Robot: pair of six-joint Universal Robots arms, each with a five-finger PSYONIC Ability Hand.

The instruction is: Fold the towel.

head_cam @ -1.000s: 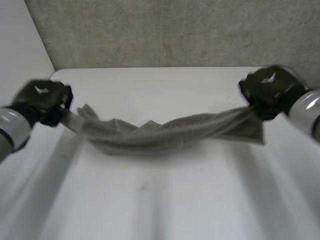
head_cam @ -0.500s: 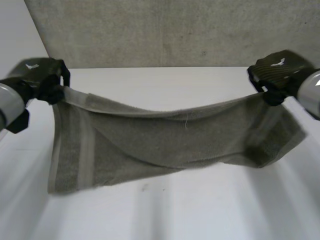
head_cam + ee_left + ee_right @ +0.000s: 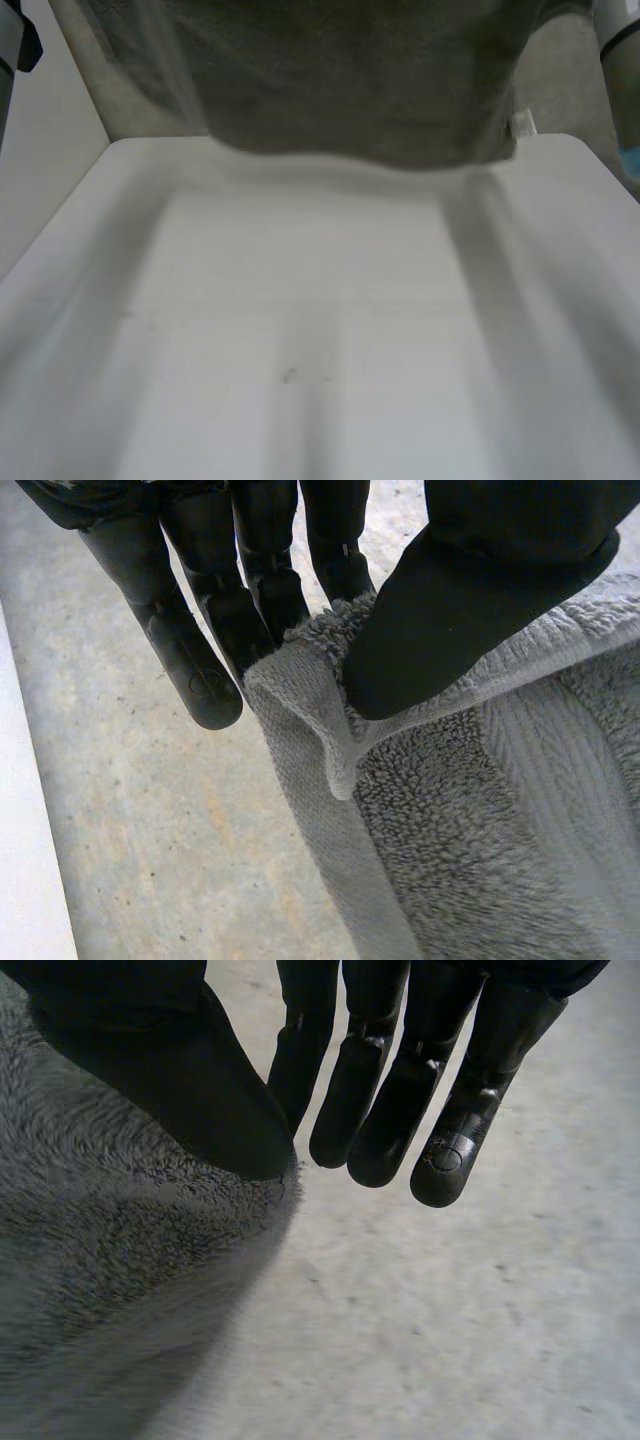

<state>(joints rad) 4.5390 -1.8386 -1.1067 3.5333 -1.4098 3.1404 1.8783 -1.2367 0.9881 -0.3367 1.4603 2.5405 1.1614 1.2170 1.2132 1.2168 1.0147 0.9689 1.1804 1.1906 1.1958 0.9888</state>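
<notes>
Hanging spread out above the far part of the surface (image 3: 320,330), the towel (image 3: 350,90) is where you have it now: lifted clear, with its wavy lower edge over the far edge of the surface and in front of the grey wall (image 3: 565,85). Nothing of it touches the surface. A small white label (image 3: 521,124) sticks out at its lower right corner.

Your left hand (image 3: 480,600) is grasping one corner of the towel. The thumb presses the hemmed edge against the straight fingers (image 3: 255,590) behind it, and the cloth bunches into a small fold just beside the thumb tip. From there the towel's looped pile and a flat woven band run away under the thumb.

Your right hand (image 3: 150,1050) pinches the towel too. Its thumb lies on the fuzzy cloth at the very corner, with the straight fingers (image 3: 345,1100) on the other side; the cloth ends right at the thumb tip.

You can see the left arm (image 3: 8,50) at the far left and the right arm (image 3: 618,40) at the far right, one on either side of the raised towel.
</notes>
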